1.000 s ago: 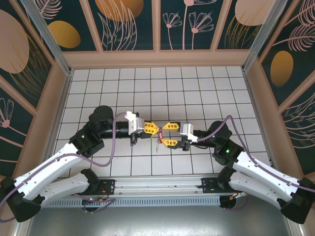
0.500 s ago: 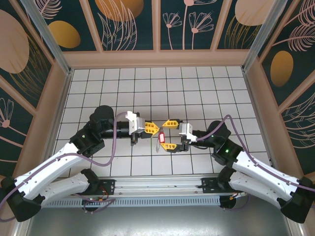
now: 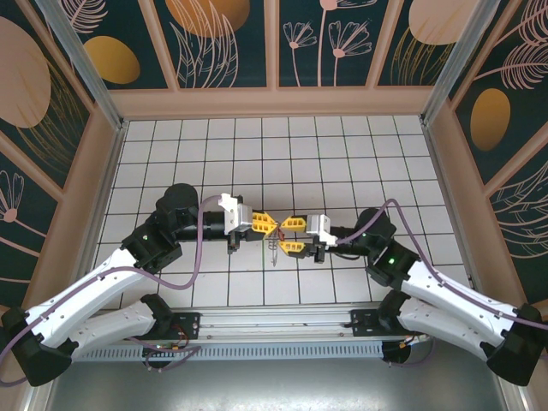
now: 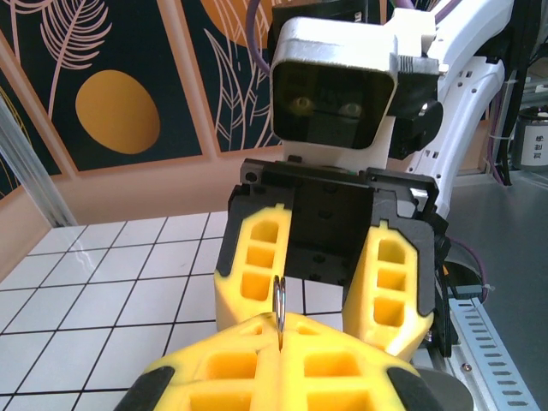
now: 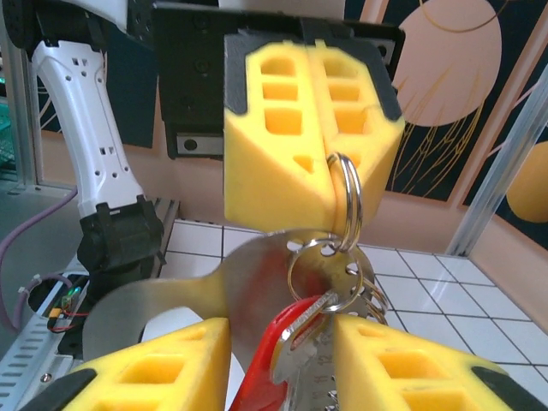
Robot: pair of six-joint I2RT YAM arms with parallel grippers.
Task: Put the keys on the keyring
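Seen from above, the left arm's yellow fingers (image 3: 264,224) are shut tight. The right arm's yellow fingers (image 3: 295,223) face them, very close, over the white tiled tabletop (image 3: 342,154). A small bunch of silver keys with one red head (image 3: 274,249) hangs between them. In the left wrist view, the left fingers (image 4: 257,368) pinch a thin silver metal keyring (image 4: 279,308) by its edge. The right fingers (image 4: 248,274) stand apart. In the right wrist view, the keyring (image 5: 345,201) hangs from the left fingers (image 5: 282,145). The keys (image 5: 274,360) dangle between the right fingers (image 5: 171,368). I cannot tell if those squeeze them. A hard tug could slip the ring out of that small pinch, and the bunch would drop.
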